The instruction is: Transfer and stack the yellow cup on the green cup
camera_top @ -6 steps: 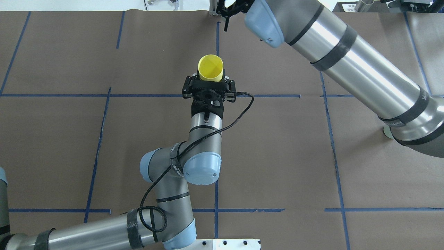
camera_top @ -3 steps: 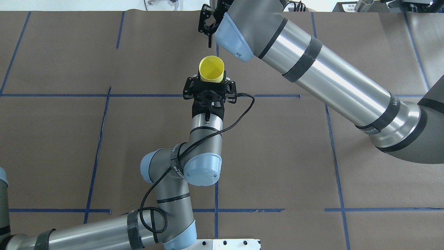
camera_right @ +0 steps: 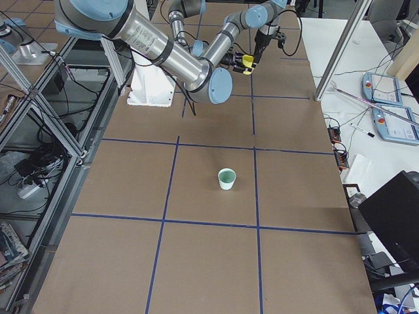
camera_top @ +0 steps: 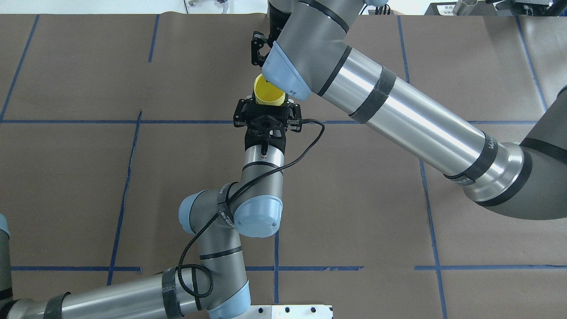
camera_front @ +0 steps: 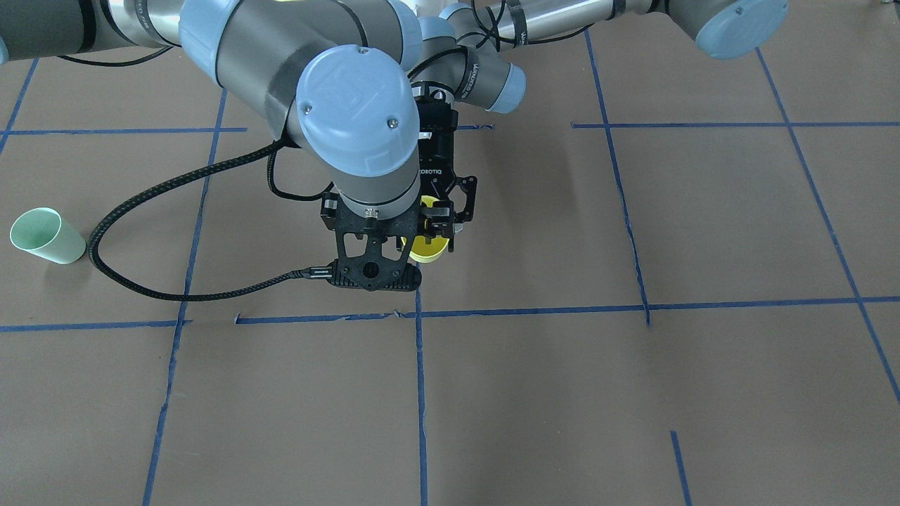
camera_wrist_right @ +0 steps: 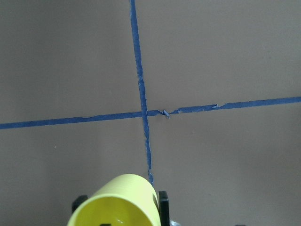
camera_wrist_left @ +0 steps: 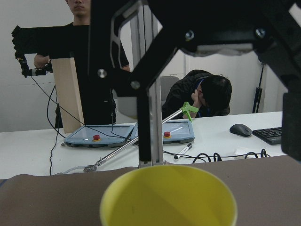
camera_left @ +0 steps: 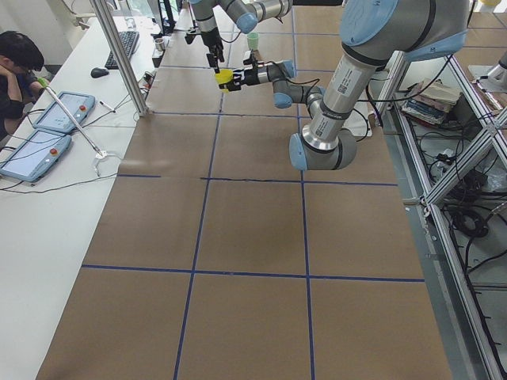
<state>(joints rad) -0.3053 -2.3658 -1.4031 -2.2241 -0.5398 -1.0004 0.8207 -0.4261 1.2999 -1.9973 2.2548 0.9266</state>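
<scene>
Holding the yellow cup (camera_top: pixel 265 92) up off the table (camera_front: pixel 633 393) near its middle, the left gripper (camera_top: pixel 268 103) was clamped firmly on the cup's sides, with the open mouth facing upward. That much of the job looked done: cup lifted and presented. And there was the right gripper (camera_left: pixel 211 57), poised just above the rim and pointing down. In the left wrist view its dark linkages stood splayed to either side over the cup's mouth, so I read it as spread wide and gripping nothing. I could make out no contact between it and the cup, so the hand-over itself was not yet made. The green cup (camera_front: pixel 46 237) stood upright and alone on the table, well apart on the robot's right side, with nothing inside it. Left to do, by my reckoning: the right gripper takes the cup, the left lets go, the cup is carried across, then it is dropped into the green one.
</scene>
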